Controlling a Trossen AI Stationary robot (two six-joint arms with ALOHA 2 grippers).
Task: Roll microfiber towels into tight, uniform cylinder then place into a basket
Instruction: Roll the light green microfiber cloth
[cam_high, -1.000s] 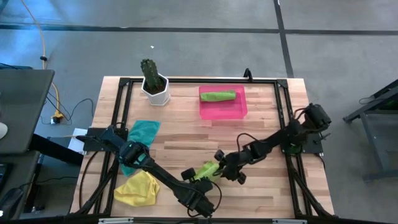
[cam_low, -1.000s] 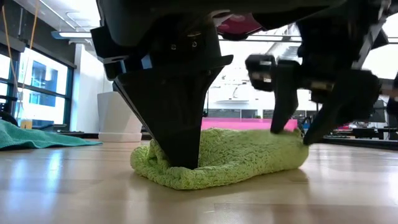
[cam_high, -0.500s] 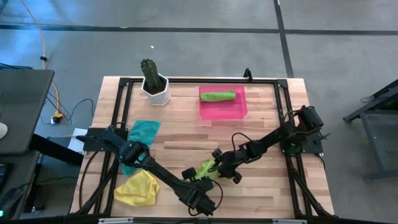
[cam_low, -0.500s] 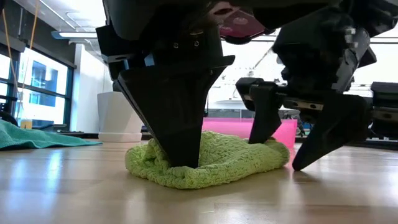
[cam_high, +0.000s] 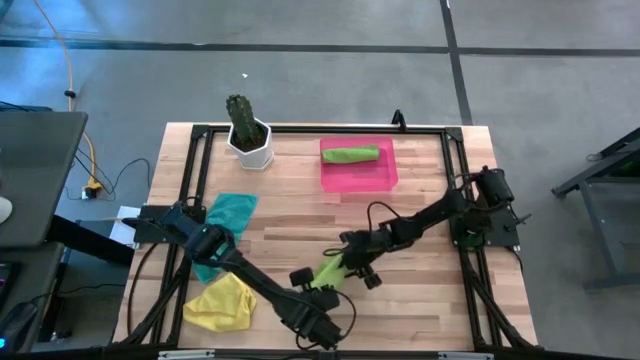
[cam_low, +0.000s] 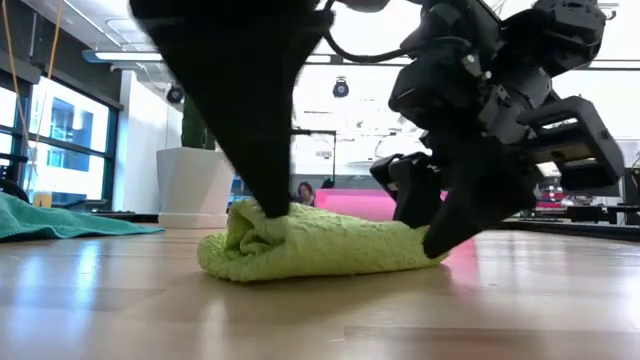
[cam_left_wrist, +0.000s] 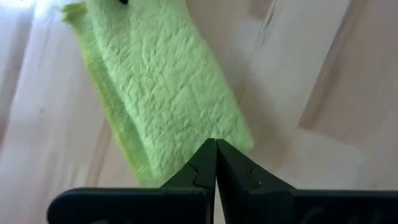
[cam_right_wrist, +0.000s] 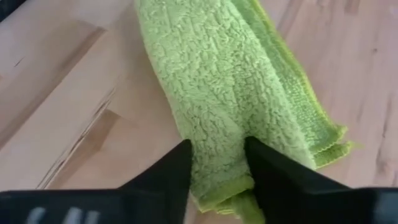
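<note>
Towel (cam_low: 320, 250) — lime roll — one end below raised, shut left gripper (cam_left_wrist: 216, 144), its other end pinched between right gripper (cam_right_wrist: 217, 149) fingers.

Both arms are black and jointed, with thin black cables looping beside the links. Each pincer, left pincer (cam_left_wrist: 216, 163) and right pincer (cam_right_wrist: 217, 163), carries two matte black fingers tapering to wedge points.

On your desk (cam_high: 420, 300), a rolled towel (cam_high: 329, 272) lies near the front centre, between the left end effector (cam_high: 306, 287) and right end effector (cam_high: 345, 262). The basket (cam_high: 358, 175) sits behind it, holding another roll (cam_high: 350, 154). Two flat towels (cam_high: 228, 212) (cam_high: 222, 303) lie at left, a cactus pot (cam_high: 250, 145) behind them.
</note>
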